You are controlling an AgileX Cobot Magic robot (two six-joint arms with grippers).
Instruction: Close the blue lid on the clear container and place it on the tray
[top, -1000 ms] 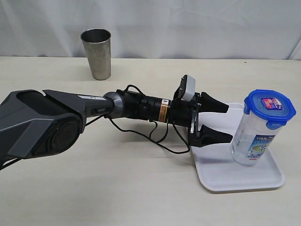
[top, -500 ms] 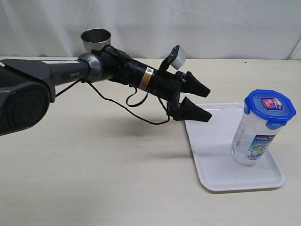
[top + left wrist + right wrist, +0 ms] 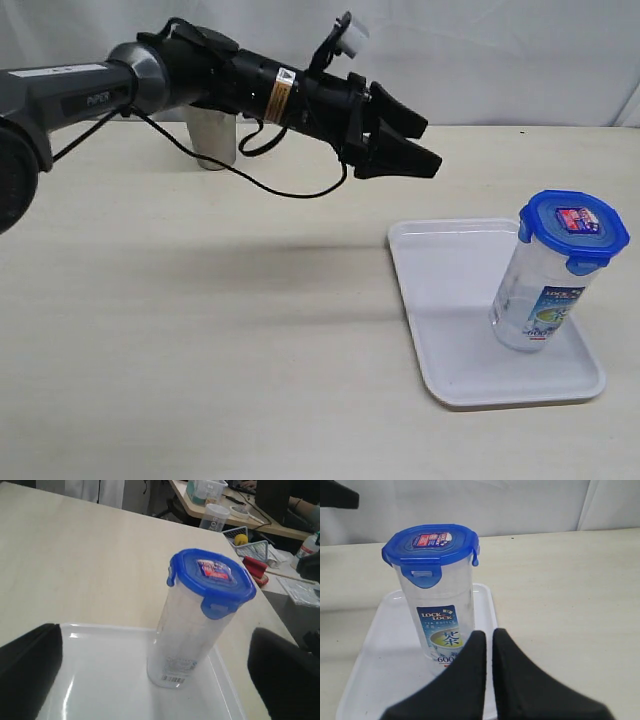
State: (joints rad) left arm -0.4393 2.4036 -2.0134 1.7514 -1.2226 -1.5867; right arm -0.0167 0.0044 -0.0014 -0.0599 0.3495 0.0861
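The clear container (image 3: 540,295) stands upright on the right half of the white tray (image 3: 445,300), with the blue lid (image 3: 574,228) sitting on its top. My left gripper (image 3: 430,145) hangs open and empty in the air, up and to the left of the tray, pointing towards the container. In the left wrist view its dark fingers (image 3: 27,672) frame the container (image 3: 190,630) and lid (image 3: 212,575) from a distance. My right gripper (image 3: 489,634) is shut and empty, close in front of the container (image 3: 440,615) and the tray (image 3: 377,665). It does not show in the exterior view.
A grey steel cup (image 3: 212,140) stands at the back left of the table, partly behind the left arm. The arm's black cable (image 3: 290,188) loops below it. A white curtain closes off the back.
The left arm has risen and drawn back to the left, away from the tray, its gripper staying open. The container and tray have not moved.
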